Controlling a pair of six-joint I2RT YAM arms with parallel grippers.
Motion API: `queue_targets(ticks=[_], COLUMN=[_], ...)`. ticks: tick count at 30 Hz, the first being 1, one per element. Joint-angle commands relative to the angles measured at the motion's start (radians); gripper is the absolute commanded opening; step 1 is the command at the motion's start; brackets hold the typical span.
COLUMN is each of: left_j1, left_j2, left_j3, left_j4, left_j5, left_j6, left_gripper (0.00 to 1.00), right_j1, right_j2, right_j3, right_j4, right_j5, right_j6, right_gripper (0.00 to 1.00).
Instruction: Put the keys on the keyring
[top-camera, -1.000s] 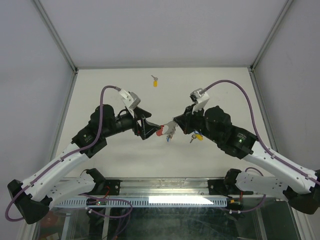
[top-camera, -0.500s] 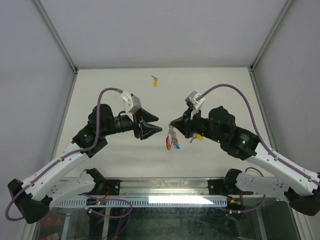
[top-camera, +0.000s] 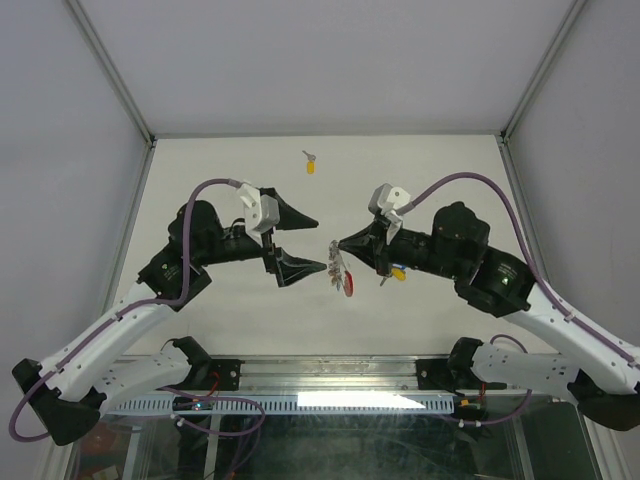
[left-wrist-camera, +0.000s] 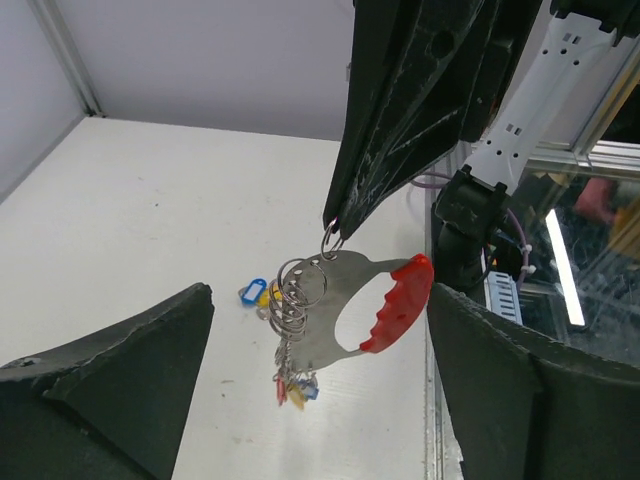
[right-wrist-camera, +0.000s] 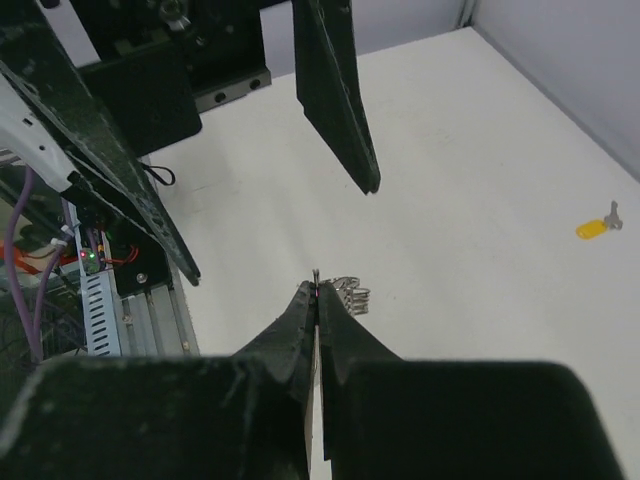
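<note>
Dangling from the right claw (top-camera: 337, 245), pinched tight on its top ring, the keyring (left-wrist-camera: 338, 278) hangs above the counter (top-camera: 220, 170); the left claw (top-camera: 320, 244) gapes wide alongside, not touching.

2 claws (top-camera: 320, 245) (top-camera: 337, 245), 1 keyring (left-wrist-camera: 398, 305), 3 loose keys (top-camera: 310, 165) (top-camera: 397, 272) (left-wrist-camera: 254, 292).

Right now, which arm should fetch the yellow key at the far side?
Left. The left gripper is open and empty; the right gripper is shut on the keyring, holding it up. The far yellow key lies loose beyond both.
</note>
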Motion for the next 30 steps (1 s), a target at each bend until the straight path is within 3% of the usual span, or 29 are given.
queue_targets(ticks=[1, 11, 30], left_j1=[-0.003, -0.003, -0.003], left_j2=[-0.025, -0.008, 0.055], left_j3=[0.048, 0.095, 0.132], left_j4=[0.028, 0.029, 0.005], left_j5=[0.063, 0.129, 0.180], left_j6=[0.100, 0.144, 0.175], left_gripper=[0.83, 0.47, 0.29], right_j1=[-0.002, -0.002, -0.002], right_j2=[0.031, 0.111, 0.117], right_j3=[0.152, 0.292, 0.292], right_j4=[-0.040, -0.172, -0.128], right_j5=[-0.118, -0.213, -0.181], right_j6=[-0.116, -0.218, -0.268], right_gripper=[0.00, 0.00, 0.00])
